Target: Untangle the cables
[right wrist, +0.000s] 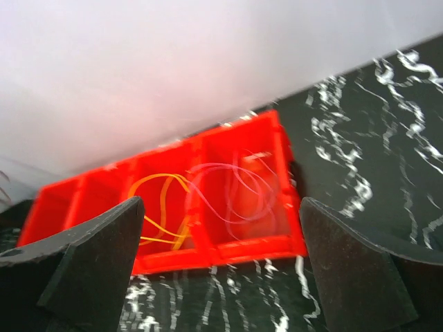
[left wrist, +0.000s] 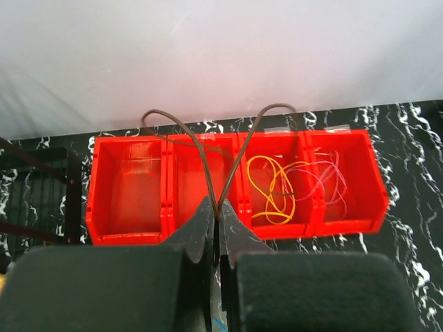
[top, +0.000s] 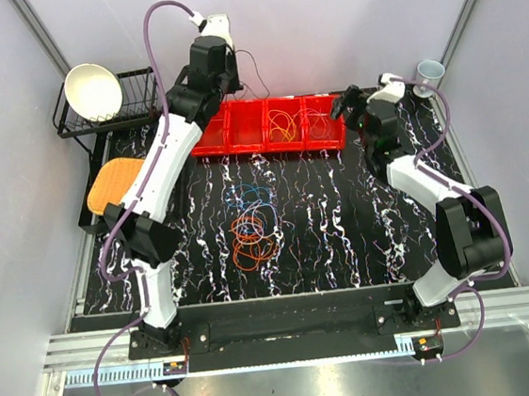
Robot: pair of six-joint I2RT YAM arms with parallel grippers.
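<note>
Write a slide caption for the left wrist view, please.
Left end effector shut on thin dark brown cable, facing four red plastic bins.

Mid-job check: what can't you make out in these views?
Top view: the cable pile is too small to trace which loops cross.
Left wrist view: the left fingers hide the held end of the brown cable.
Right wrist view: blur smears the strands of the pink cable.

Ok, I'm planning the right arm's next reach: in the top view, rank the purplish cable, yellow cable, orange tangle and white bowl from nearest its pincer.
From the right pincer:
1. purplish cable, rightmost red bin compartment, beside it.
2. yellow cable, next compartment left.
3. orange tangle, table centre.
4. white bowl, far-left rack.
</note>
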